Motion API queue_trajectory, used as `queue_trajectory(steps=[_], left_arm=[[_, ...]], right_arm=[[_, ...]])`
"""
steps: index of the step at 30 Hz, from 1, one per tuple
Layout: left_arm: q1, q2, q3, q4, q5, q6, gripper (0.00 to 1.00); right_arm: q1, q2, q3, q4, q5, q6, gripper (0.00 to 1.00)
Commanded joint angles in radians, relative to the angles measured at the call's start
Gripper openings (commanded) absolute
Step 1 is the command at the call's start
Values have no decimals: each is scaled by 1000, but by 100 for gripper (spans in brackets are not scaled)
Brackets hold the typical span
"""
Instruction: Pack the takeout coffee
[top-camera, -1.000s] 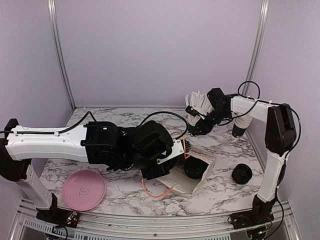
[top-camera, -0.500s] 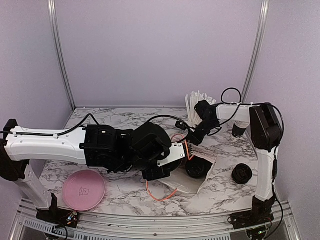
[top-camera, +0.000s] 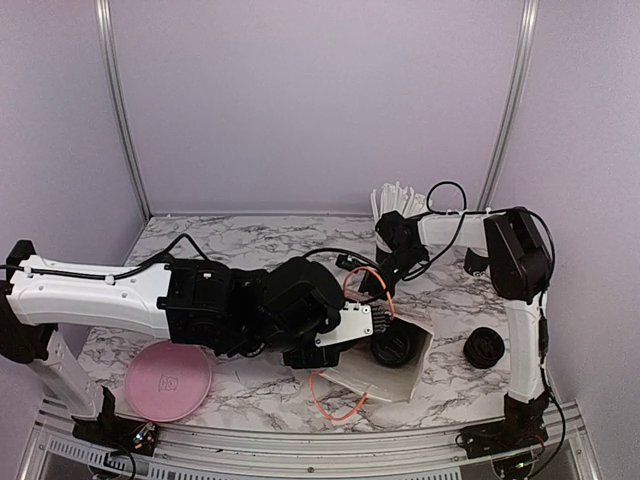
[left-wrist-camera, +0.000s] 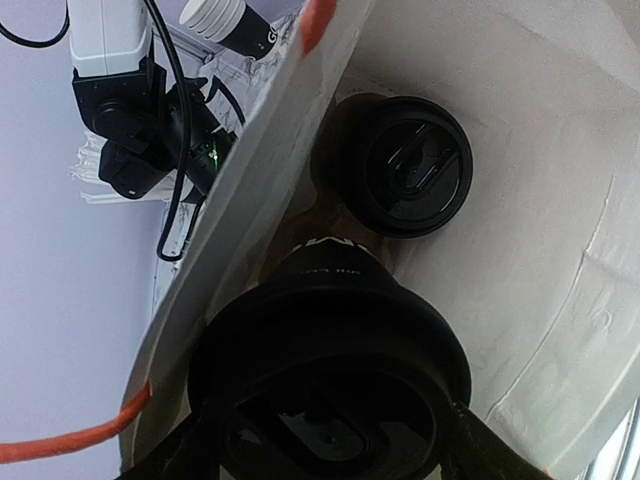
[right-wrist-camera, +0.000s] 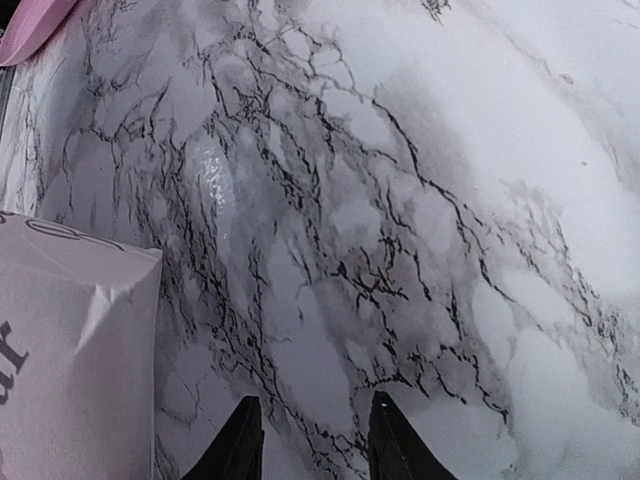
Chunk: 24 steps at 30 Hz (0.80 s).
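From above, the counter (top-camera: 250, 400) carries one white paper bag (top-camera: 400, 382) standing upright with two orange handles (top-camera: 335, 408), one pink plate (top-camera: 168, 378), one bunch of white straws (top-camera: 395, 200) and one loose black round piece (top-camera: 483, 348). The left wrist view shows two black lidded cups inside the bag. One is the takeout coffee (left-wrist-camera: 330, 350), with white lettering near its base and its round lid towards the camera, grasped by the left tool (left-wrist-camera: 335, 445); a second cup (left-wrist-camera: 415, 165) lies deeper in. In the right wrist view, the right tool (right-wrist-camera: 312, 440) is released, with two fingers apart over marble.
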<state>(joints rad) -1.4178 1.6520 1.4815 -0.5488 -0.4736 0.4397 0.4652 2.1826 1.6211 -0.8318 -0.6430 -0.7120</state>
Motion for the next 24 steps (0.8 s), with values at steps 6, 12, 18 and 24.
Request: queue_trajectory(steps=[6, 12, 18, 24], left_arm=[[-61, 47, 4, 13, -95, 112, 57], [-80, 70, 30, -28, -104, 140, 57], [-81, 121, 44, -64, -135, 159, 57], [-79, 166, 49, -66, -209, 178, 56]], right_arm=[[19, 12, 17, -18, -61, -26, 35], [20, 13, 13, -20, -74, -26, 35], [25, 5, 1, -37, -91, -51, 35], [35, 6, -9, -47, -108, -70, 35]])
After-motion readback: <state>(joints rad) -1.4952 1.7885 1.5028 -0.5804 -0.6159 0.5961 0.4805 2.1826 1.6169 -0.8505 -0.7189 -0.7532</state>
